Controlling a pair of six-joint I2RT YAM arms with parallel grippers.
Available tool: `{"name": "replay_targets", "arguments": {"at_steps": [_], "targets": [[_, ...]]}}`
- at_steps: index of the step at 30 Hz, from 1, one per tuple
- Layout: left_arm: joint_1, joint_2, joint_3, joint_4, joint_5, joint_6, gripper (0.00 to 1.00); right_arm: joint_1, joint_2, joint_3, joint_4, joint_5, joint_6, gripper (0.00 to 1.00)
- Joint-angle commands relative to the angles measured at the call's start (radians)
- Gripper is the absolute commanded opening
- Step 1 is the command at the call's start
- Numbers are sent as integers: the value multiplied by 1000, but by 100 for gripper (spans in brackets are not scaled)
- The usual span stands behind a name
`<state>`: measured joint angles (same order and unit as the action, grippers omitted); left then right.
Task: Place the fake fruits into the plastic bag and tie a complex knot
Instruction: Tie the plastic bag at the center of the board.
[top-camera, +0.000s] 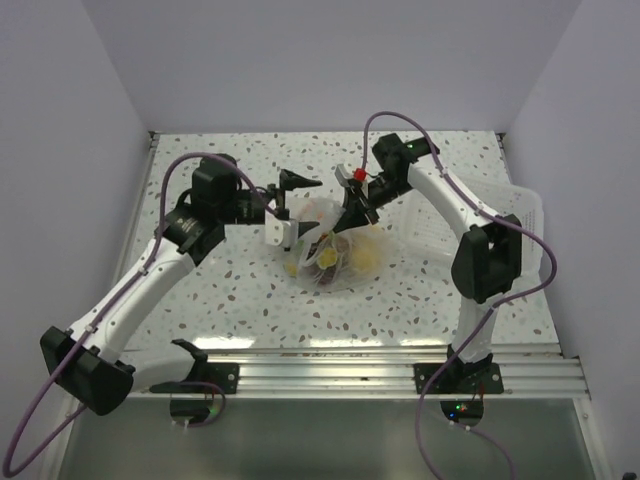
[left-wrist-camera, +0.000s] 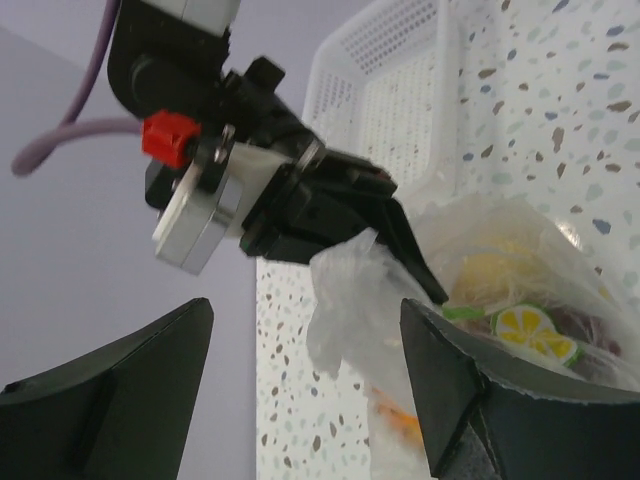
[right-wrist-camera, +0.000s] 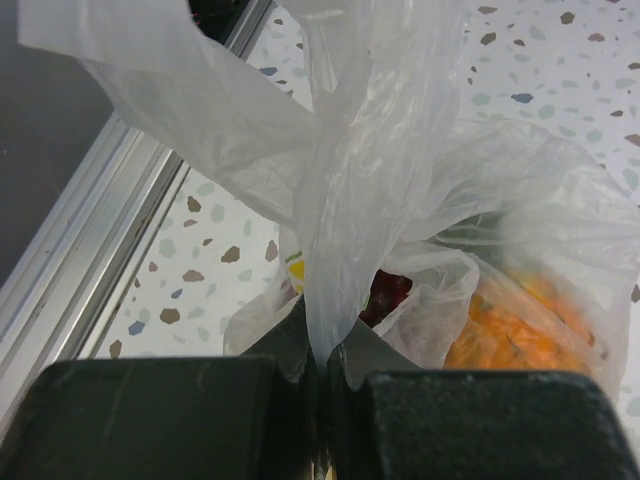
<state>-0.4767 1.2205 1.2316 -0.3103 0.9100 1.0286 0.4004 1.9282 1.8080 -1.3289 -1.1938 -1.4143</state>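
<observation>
The plastic bag (top-camera: 330, 255) lies mid-table with the fake fruits (top-camera: 362, 258) inside it. Through the film I see an orange fruit (right-wrist-camera: 510, 330), a dark red one (right-wrist-camera: 388, 292) and a lemon slice (left-wrist-camera: 535, 330). My right gripper (top-camera: 352, 212) is shut on a strip of the bag's gathered neck (right-wrist-camera: 340, 190), its jaws (right-wrist-camera: 325, 365) pressed together on the film. I cannot tell whether that bunch forms a knot. My left gripper (top-camera: 288, 208) stands open just left of the bag. A loose flap of film (left-wrist-camera: 345, 300) hangs between its fingers (left-wrist-camera: 470, 400) without being pinched.
A white slotted tray (top-camera: 505, 215) sits at the right, behind the right arm, and shows as a mesh wall (left-wrist-camera: 390, 90) in the left wrist view. An aluminium rail (top-camera: 330, 365) runs along the near table edge. Pale walls enclose the table on three sides.
</observation>
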Motion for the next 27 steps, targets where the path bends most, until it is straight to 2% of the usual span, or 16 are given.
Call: {"name": "replay_targets", "arguments": {"at_steps": [1, 5, 6, 8, 9, 12, 14, 15, 18, 23, 27], "targets": [[-100, -76, -67, 195, -17, -71, 82, -3, -60, -10, -257, 10, 23, 0], [-169, -33, -57, 250, -74, -136, 79, -3, -52, 5, -257, 2, 46, 0], [-189, -15, -57, 266, -86, -136, 74, -3, -51, 8, -257, -1, 49, 0], [-203, -12, -75, 281, -89, -84, 68, -9, -52, 17, -256, -12, 70, 0], [-220, -15, -87, 281, -86, -12, 62, -20, -52, 20, -254, -21, 77, 0], [-252, -7, -124, 202, -121, 137, 54, -29, -67, 13, -254, -33, 81, 0], [-257, 2, -138, 186, -172, 218, 54, -29, -84, -10, -254, -36, 69, 0], [-260, 11, -139, 189, -187, 238, 59, -29, -86, -19, -254, -39, 66, 0], [-266, 36, -146, 244, -270, 246, 64, -29, -90, -39, -253, -52, 69, 0], [-269, 66, -159, 258, -422, 358, 68, -23, -100, -64, -253, -49, 60, 0], [-269, 62, -181, 240, -457, 453, 69, -3, -106, -81, -251, -35, 34, 0]]}}
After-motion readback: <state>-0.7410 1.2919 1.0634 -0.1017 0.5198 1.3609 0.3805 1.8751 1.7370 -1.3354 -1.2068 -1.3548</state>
